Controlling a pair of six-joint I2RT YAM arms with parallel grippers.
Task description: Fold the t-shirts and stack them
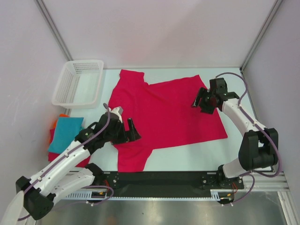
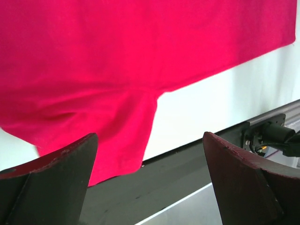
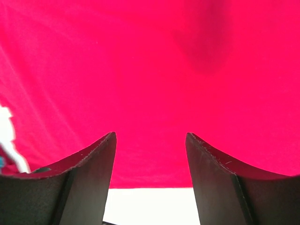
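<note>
1. Crimson t-shirt (image 1: 164, 112) is spread flat on the white table (image 1: 234, 150), one sleeve toward the near edge.
2. Left gripper (image 1: 133, 131) and right gripper (image 1: 202, 102) are held open over it, nothing grasped.
3. Light, limp cloth is expected; hems and corners should be pinched.

Surface (image 1: 187, 157): bare white strip at lower centre-right, between the shirt's hem and the black rail (image 1: 164, 178); a narrower bare band along the top edge.
Shirt (image 1: 173, 110): lies flat and low across the centre, covering most of the middle.
Basket (image 1: 78, 82): upper left, raised mesh walls, just beside the shirt's upper sleeve.
Folded stack (image 1: 65, 133): left edge, partly crossed by the left arm.
Left pincer (image 1: 132, 131): jaws apart over the lower sleeve.
Right pincer (image 1: 202, 101): jaws apart over the shirt's right edge.
Walls (image 1: 28, 56): close off the left, back and right.
</note>
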